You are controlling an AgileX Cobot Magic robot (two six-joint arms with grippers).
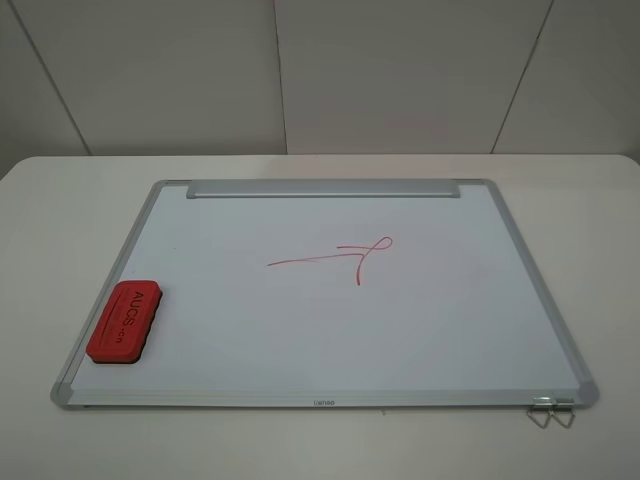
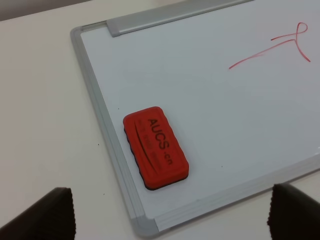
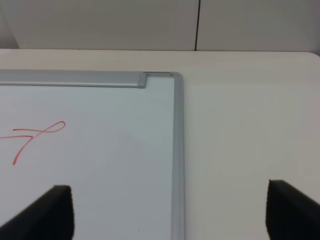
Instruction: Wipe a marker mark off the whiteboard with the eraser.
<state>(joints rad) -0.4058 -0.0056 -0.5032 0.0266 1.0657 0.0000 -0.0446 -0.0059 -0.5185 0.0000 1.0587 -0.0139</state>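
The eraser (image 1: 125, 321), a small red block with rounded corners, dark lettering on top and a dark underside, lay flat on the whiteboard (image 1: 250, 330) by its near left corner, just beside the frame. The whiteboard itself lay flat on a pale table (image 1: 60, 220), silver-framed, with a metal tray strip (image 1: 322, 188) along its far edge. The only mark (image 1: 345, 258) visible was a thin red line ending in a loop, near the board's middle and well apart from the eraser. The left gripper (image 2: 170, 212) hovered over the near left corner, fingers spread wide, holding nothing. The right gripper (image 3: 170, 212) hung over the board's right edge, equally wide and empty.
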